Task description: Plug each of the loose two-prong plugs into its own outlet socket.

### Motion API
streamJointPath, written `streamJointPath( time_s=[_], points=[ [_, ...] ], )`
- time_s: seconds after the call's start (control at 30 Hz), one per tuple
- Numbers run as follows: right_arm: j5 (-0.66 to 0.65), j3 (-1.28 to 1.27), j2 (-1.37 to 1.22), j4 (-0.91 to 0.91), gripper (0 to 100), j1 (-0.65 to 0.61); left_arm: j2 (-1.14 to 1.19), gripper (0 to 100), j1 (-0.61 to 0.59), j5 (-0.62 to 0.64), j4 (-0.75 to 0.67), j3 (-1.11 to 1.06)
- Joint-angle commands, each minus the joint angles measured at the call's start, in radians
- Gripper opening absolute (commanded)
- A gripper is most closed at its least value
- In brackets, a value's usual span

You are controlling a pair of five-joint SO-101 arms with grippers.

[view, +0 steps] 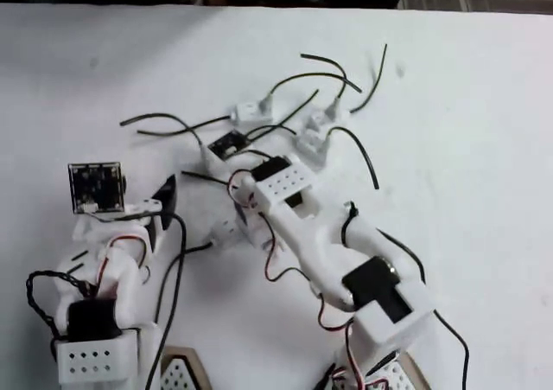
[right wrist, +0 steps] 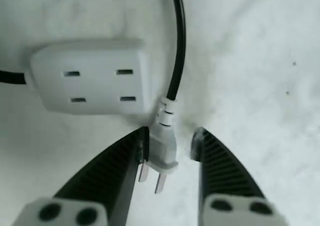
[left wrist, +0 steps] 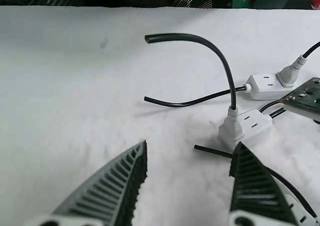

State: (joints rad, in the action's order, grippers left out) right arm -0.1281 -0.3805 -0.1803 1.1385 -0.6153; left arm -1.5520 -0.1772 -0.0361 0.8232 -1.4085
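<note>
My right gripper (right wrist: 170,136) is open, its dark fingers on either side of a loose white two-prong plug (right wrist: 164,146) lying on the table, prongs toward the camera. One finger looks to touch the plug and a gap remains at the other. Just beyond the plug sits a white outlet block (right wrist: 90,80) with two empty pairs of slots; in the high view this outlet block (view: 226,231) lies at the table's middle. My left gripper (left wrist: 191,147) is open over bare table, with nothing between its fingers. Ahead of it lie two outlets (left wrist: 252,125) (left wrist: 265,85), each with a plug (left wrist: 230,128) (left wrist: 290,75) in it.
Black cord stubs (view: 155,124) curl across the white table (view: 467,105) around the outlets at the back middle (view: 249,111) (view: 311,141). The right arm (view: 346,260) stretches diagonally over the table's middle. The left arm (view: 104,269) stands at the front left.
</note>
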Motion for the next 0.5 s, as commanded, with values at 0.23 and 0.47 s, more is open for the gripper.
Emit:
streamJointPath(
  time_s=[0.23, 0.47],
  points=[
    [0.009, 0.044, -0.045, 0.018, 5.2, 0.01, -0.01, 27, -0.005, 0.0, -0.009, 0.006],
    [0.011, 0.157, -0.142, 0.134, 9.8, 0.008, -0.01, 27, -0.005, 0.0, -0.009, 0.006]
  ],
)
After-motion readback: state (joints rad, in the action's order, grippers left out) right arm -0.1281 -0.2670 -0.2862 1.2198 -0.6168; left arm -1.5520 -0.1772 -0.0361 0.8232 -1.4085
